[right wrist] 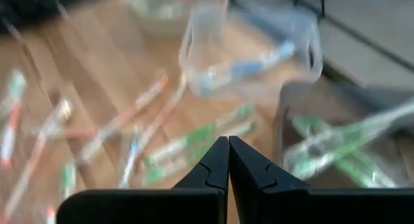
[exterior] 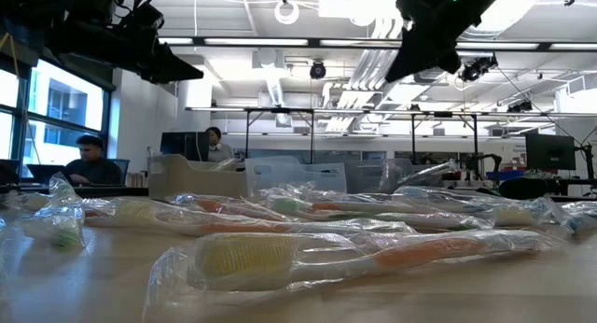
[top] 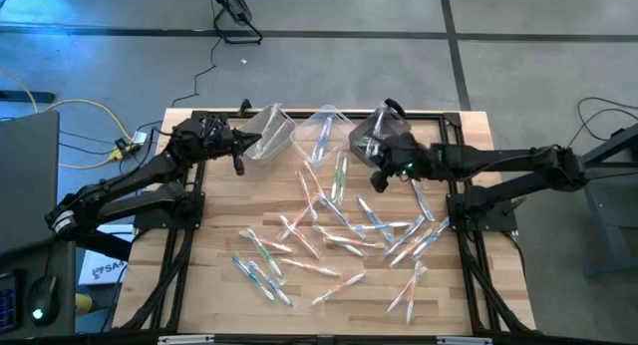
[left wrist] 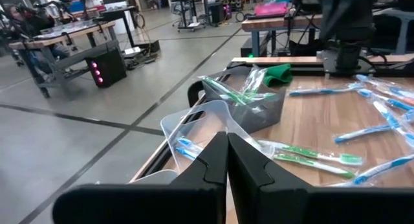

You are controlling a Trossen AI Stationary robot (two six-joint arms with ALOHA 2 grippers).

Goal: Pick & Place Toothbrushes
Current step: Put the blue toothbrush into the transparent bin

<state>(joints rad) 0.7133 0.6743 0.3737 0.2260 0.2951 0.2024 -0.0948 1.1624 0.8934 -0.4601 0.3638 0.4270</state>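
The toothbrushes (top: 329,230) lie scattered in clear wrappers over the middle and the near part of the wooden desk (top: 214,285); most of them lie spread around the middle, and a smaller group lies toward the near left; in the low view the closest one (exterior: 373,258) shows yellow bristles and an orange handle, lying flat by the near edge; their handles are orange, blue or green, and many cross one another.

Farther back, along the far edge of the desk, three plastic bins stand side by side; the left bin (top: 271,136) is clear; the middle bin (top: 324,131) is clear and holds a toothbrush with a blue handle; the right bin (top: 374,131) is darker and holds several green-handled toothbrushes, with a small green object (left wrist: 279,73) at its far side.

The left gripper (top: 237,164) is just beside the left bin, near the far left corner; its fingers (left wrist: 210,169) are pressed together and hold nothing; the right gripper (top: 379,180) is above the desk just in front of the right bin; its fingers (right wrist: 213,162) are also pressed together with nothing between them.

Beyond the desk, in the room, two persons (exterior: 89,160) sit at work desks with monitors.
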